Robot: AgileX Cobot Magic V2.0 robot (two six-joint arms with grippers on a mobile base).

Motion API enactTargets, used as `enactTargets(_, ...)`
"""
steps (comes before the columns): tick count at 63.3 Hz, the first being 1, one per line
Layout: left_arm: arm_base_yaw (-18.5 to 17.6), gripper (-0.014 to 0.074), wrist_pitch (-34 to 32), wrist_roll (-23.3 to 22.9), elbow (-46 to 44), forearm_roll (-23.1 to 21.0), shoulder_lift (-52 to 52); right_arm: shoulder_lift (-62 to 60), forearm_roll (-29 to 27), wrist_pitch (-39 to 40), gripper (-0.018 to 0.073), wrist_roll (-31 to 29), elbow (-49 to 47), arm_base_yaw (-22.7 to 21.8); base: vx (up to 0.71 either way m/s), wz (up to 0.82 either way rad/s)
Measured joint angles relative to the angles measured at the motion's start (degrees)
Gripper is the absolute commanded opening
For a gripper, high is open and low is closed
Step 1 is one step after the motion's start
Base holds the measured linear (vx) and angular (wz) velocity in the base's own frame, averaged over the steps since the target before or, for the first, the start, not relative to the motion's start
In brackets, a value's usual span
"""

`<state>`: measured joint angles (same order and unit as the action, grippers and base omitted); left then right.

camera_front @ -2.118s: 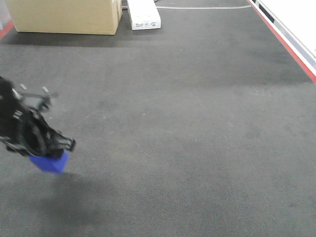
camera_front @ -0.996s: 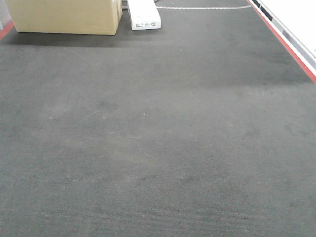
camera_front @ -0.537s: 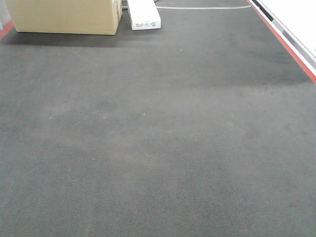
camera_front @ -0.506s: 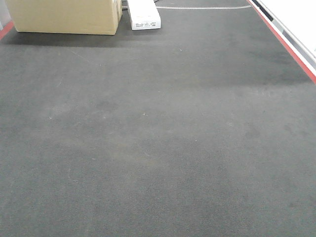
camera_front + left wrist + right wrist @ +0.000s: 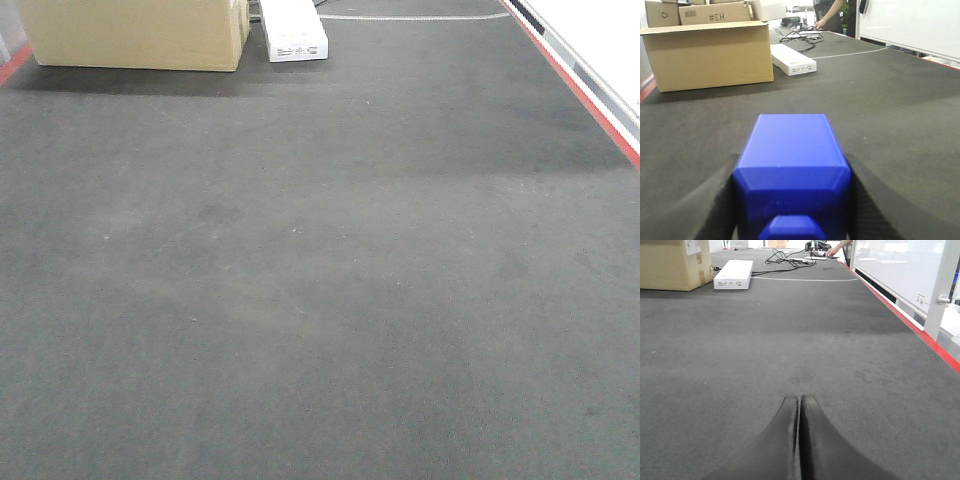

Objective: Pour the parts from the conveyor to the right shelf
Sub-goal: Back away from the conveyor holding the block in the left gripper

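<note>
Across the wide dark conveyor [image 5: 330, 300], with a cardboard box [image 5: 130, 35] and a flat white carton [image 5: 292, 30] at its far end, no shelf shows. My left gripper [image 5: 792, 205] is clamped on the blue part [image 5: 790, 150] above the belt; my right gripper [image 5: 799, 402] is pressed together, empty. I judge the carry wants a firm, level squeeze, with no tipping until a bin lies below.

Left fingers [image 5: 710, 210] — black, matte, broad; right fingers [image 5: 780, 440] — black, smooth, tapered.
</note>
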<state>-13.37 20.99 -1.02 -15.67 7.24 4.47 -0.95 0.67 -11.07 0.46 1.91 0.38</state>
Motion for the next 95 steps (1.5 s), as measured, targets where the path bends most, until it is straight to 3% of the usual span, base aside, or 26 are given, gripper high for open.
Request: enactTargets(95,0.0,-0.0006,0.01,-0.03,0.0,0.06,0.0,0.0,0.0,-0.23,-0.0009,0.0,0.0,0.0,-0.37,-0.03)
